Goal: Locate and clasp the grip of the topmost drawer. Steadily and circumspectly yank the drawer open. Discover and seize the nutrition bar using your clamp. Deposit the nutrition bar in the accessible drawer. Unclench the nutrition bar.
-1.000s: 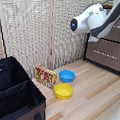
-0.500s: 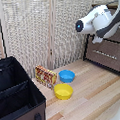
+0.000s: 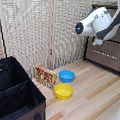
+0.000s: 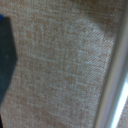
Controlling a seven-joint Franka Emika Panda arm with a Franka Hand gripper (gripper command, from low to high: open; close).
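**Arm drifts toward the dresser**

Since a second ago our clamp (image 3: 98, 42) has edged slightly toward the topmost drawer (image 3: 106, 35) — fingers wide open. Well below it stands the nutrition bar (image 3: 45, 75), beside the blue bowl (image 3: 66, 75) — yellow bowl (image 3: 63, 91) nearer.

Arm (image 3: 97, 23) shifted slightly toward exterior view's right, rotating.

Woven beige screen (image 4: 60, 65) (blurred close-up)
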